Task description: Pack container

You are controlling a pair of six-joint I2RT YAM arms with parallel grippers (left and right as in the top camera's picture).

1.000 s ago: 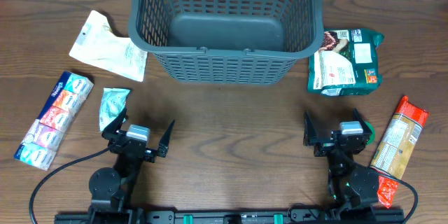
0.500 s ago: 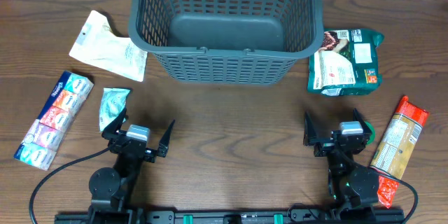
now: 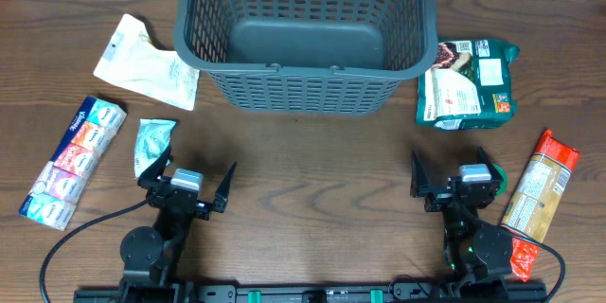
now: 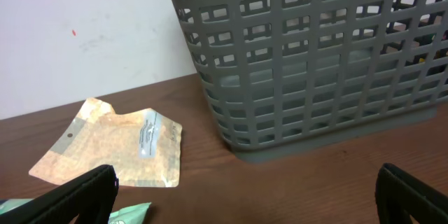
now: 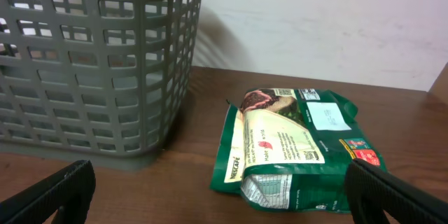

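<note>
2 sets of fingers are mine: my left fingers (image 3: pixel 188 178) and right fingers (image 3: pixel 454 180) are both spread wide and hold nothing. The big grey container (image 3: pixel 303 90) sits on the surface (image 3: pixel 312 166) ahead, in the middle, a green packet (image 3: pixel 469 83) just beside its right wall.

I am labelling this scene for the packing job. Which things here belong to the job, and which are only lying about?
Belong to the job:
grey basket, empty
probably to be packed: beige pouch, multicoloured pack, teal sachet, green Nescafe bag, orange packet

Only lying about:
black cable, which looks like robot wiring
</note>
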